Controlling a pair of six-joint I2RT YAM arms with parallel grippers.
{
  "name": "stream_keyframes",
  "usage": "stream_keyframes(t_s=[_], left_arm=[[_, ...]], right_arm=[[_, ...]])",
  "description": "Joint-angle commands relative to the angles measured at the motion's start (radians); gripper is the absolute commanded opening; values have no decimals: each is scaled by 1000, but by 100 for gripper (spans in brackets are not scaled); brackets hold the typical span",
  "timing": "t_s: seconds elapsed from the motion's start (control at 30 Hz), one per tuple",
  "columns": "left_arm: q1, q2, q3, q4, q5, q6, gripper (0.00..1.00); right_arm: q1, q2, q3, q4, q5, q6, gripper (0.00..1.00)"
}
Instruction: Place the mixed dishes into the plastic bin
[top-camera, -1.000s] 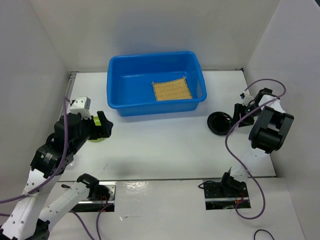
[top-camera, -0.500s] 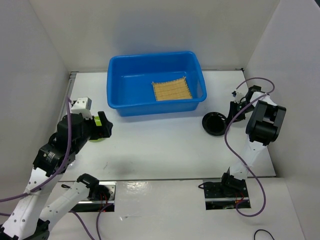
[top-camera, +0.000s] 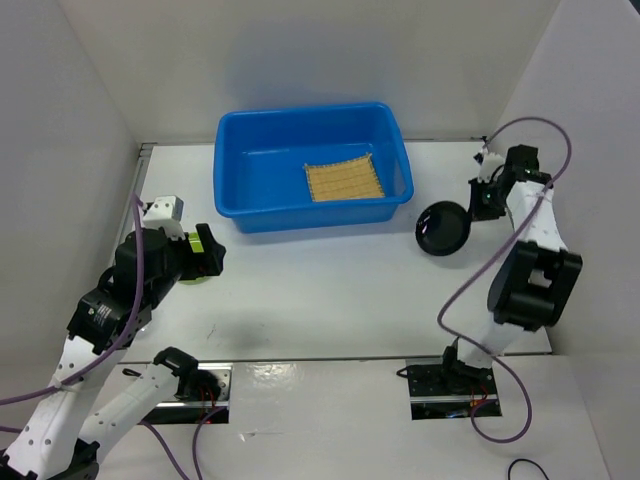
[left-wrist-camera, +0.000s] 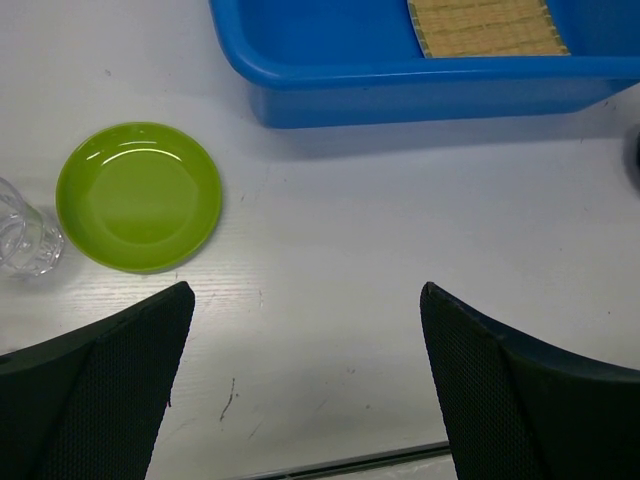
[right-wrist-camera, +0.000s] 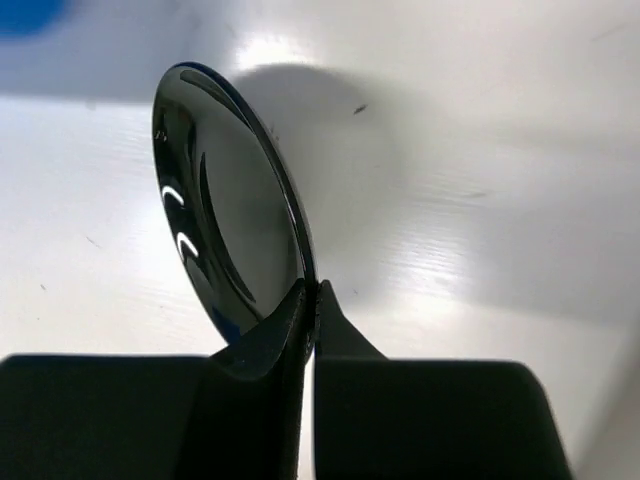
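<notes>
Right gripper (right-wrist-camera: 308, 300): jaws pinched almost fully together on the rim of the small black plate (right-wrist-camera: 235, 220), with only its thin edge between the fingertips. I hold it by the rim because a flat plate on the table (top-camera: 330, 290) offers no other purchase. The plate hangs steeply tilted, nearly on edge in the wrist view. The shadow it casts suggests it is clear of the surface, but I cannot confirm that. It sits to the right of the blue plastic bin (top-camera: 300, 215), near the bin's right front corner but apart from it, and not over the opening.

Left gripper (left-wrist-camera: 305, 295): jaws spread wide, nothing between them. It hovers over bare table. The lime-green plate (left-wrist-camera: 138, 195) lies ahead of the fingers and off-centre, with the clear cup (left-wrist-camera: 25, 240) just beside it. Both rest on the table outside the bin.

Woven mat (top-camera: 345, 181): lies flat on the bin floor, toward the right front corner.

Judgement: one of the four dishes is in, the black plate is the step in hand, and two are not yet touched. The next move calls for carrying the plate over the rolled rim and releasing it low. The open floor beside the mat is a sensible target.

Risk: the rim pinch is narrow, so the plate could pivot or slip, or it could clip the rim.
</notes>
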Motion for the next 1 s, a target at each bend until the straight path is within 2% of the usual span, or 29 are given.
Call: stream_keyframes(t_s=[0.0, 0.23, 0.33, 0.4, 0.57, 0.63, 0.73, 0.77, 0.97], left_arm=[[-3, -7, -7, 53, -13, 15, 100], [-3, -7, -7, 53, -13, 15, 100], [-3, 2, -7, 53, -24, 15, 100], [-3, 13, -7, 53, -33, 6, 100], [-3, 45, -7, 53, -33, 6, 100], [-3, 55, -7, 53, -44, -4, 100], [-3, 80, -7, 53, -66, -15, 100], [-3, 91, -7, 53, -76, -15, 100], [-3, 149, -16, 53, -99, -24, 100]], right_arm=[[45, -261, 83, -10, 90, -6, 0], [103, -424, 328, -94, 171, 30, 0], [194, -424, 448, -94, 214, 64, 0], [247, -374, 519, -108, 153, 77, 0], [284, -58, 782, -183, -120, 75, 0], [361, 37, 846, -183, -120, 84, 0], [434, 268, 981, -183, -81, 93, 0], [448, 315, 1054, -201, -71, 84, 0], [525, 566, 1253, -202, 37, 66, 0]])
